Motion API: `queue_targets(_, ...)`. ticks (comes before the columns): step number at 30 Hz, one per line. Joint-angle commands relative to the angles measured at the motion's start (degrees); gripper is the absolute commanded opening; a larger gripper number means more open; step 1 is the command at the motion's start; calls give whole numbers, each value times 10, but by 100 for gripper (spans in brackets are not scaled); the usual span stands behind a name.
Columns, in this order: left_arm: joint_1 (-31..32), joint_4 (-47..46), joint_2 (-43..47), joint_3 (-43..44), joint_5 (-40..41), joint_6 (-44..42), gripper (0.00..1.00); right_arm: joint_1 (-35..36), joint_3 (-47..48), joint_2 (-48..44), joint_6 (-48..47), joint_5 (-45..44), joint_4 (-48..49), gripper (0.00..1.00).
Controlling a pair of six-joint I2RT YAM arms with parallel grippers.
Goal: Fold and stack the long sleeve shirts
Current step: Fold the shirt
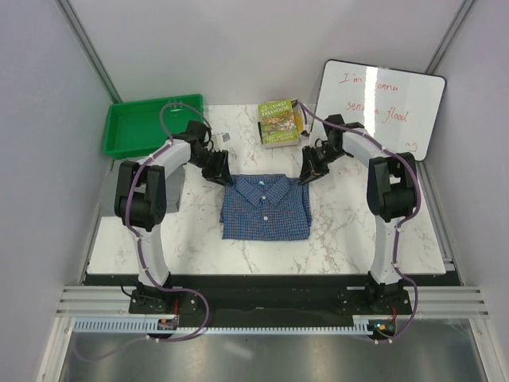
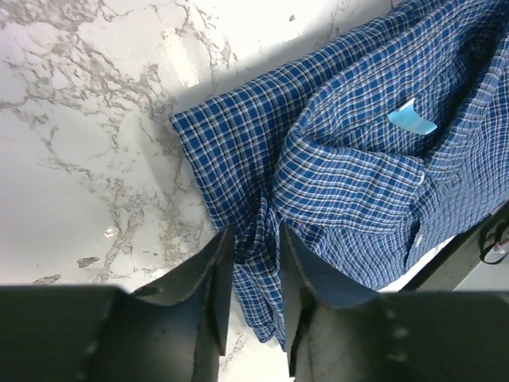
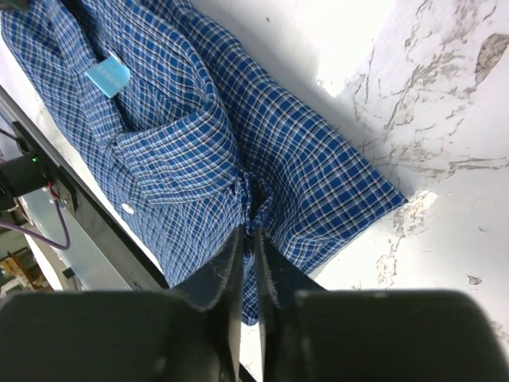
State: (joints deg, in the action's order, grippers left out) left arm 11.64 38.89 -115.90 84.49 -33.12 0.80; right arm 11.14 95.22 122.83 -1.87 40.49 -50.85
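A blue checked shirt [image 1: 266, 208] lies folded into a rectangle at the middle of the table, collar toward the back. My left gripper [image 1: 221, 177] is at its back left corner. In the left wrist view a bunched fold of the shirt [image 2: 350, 183] fills the gap of that gripper [image 2: 256, 239], which is closing on it. My right gripper [image 1: 306, 175] is at the back right corner. In the right wrist view this gripper [image 3: 250, 235] pinches a ridge of the shirt [image 3: 199, 151] between nearly touching fingers. The grey shirt is out of view.
A green tray [image 1: 143, 123] stands at the back left. A book [image 1: 280, 123] lies behind the shirt. A whiteboard [image 1: 382, 107] with red writing leans at the back right. A light blue tag [image 2: 412, 119] shows inside the collar.
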Motion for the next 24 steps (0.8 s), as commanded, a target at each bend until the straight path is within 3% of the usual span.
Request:
queue_targets(1,-2,-3,1,25,-34,9,31,0,40,5,-26,11,-12,9)
queue_targets(2,-3,-1,2,25,-37,10,21,0,44,5,-30,7,-21,7)
queue_targets(5,-4,-2,18,20,-40,1,2,-1,47,-4,-52,-3,-35,0)
queue_targets(10,-5,-43,66,-5,-41,-31,2,-12,30,-25,-78,-28,-28,0)
queue_targets(24,-6,-124,-17,-10,13,-62,4,-24,-47,-20,-94,-111,107,0)
